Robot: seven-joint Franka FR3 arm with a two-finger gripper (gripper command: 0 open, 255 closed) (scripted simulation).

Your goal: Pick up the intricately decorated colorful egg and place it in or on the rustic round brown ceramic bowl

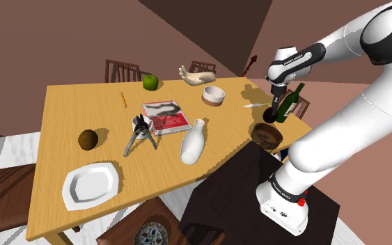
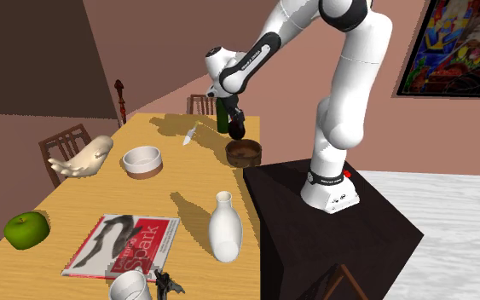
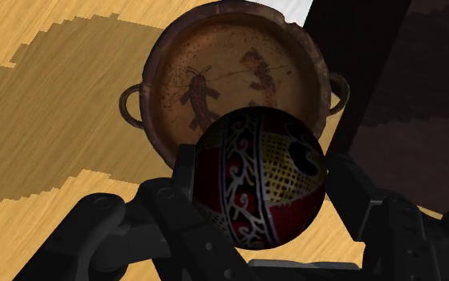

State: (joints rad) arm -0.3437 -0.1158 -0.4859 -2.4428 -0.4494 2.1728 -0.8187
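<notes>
while over bowl point(image 3: 214, 60), grpr point(image 3: 264, 174) clamps egg point(image 3: 254, 160)

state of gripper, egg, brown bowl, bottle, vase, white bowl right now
gripper, shut on the egg
egg, held above the brown bowl, not in it
brown bowl, upright, empty
bottle, standing upright
vase, standing upright
white bowl, upright, empty

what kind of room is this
Likely a dining room in a house: a long wooden table with wooden chairs around it, set with a white plate and a green bottle, and a colourful framed picture on the wall.
</notes>
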